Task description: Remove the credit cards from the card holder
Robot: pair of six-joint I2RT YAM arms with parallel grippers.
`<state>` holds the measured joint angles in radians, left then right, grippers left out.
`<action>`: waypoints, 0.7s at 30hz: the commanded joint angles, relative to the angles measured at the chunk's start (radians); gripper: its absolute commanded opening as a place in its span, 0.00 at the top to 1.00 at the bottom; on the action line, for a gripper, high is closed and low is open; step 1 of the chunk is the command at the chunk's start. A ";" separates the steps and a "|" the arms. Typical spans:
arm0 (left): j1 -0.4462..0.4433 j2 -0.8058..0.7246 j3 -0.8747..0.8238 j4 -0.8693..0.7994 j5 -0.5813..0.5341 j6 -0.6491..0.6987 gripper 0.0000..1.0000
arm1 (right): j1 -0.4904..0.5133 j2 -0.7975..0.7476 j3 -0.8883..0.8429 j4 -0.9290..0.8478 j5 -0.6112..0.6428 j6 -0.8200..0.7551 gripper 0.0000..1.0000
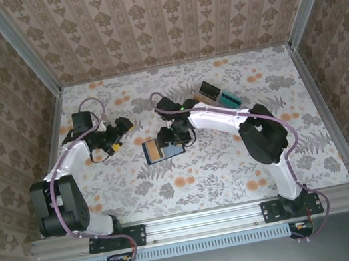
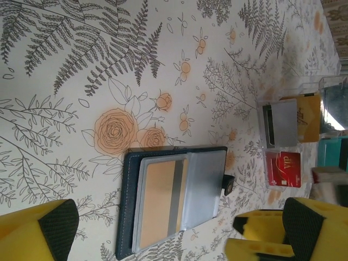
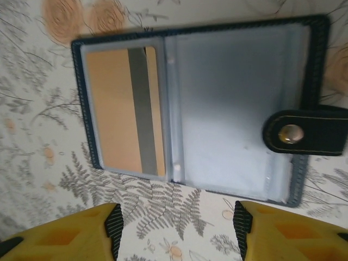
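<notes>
Two right fingers [image 3: 65, 239] beside card holder [image 3: 239, 98]

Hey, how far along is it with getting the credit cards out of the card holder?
Done: the card holder lies opened flat, and the sleeve by its snap tab looks empty. In hand: the right arm hangs over it with jaws open and empty; the left arm sits aside, jaws wide. Left: the tan-orange card is still in the other sleeve, not yet gripped.

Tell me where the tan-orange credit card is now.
In the right wrist view, the tan-orange credit card sits in the left pocket of the open card holder, just beyond the right gripper, near the middle of the table.
</notes>
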<state>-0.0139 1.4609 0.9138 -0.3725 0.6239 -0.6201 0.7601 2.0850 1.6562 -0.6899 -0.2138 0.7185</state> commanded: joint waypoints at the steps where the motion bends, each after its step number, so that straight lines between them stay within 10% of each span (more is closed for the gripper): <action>1: 0.017 -0.028 -0.007 -0.022 -0.014 0.028 0.00 | 0.026 0.053 0.080 -0.044 0.052 0.020 0.42; 21: 0.030 -0.024 -0.039 -0.026 0.013 -0.014 0.00 | 0.094 0.206 0.170 -0.082 0.263 -0.094 0.48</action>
<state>0.0082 1.4609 0.8959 -0.3748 0.6209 -0.6209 0.8467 2.2631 1.8137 -0.7418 -0.0143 0.6472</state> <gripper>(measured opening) 0.999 0.525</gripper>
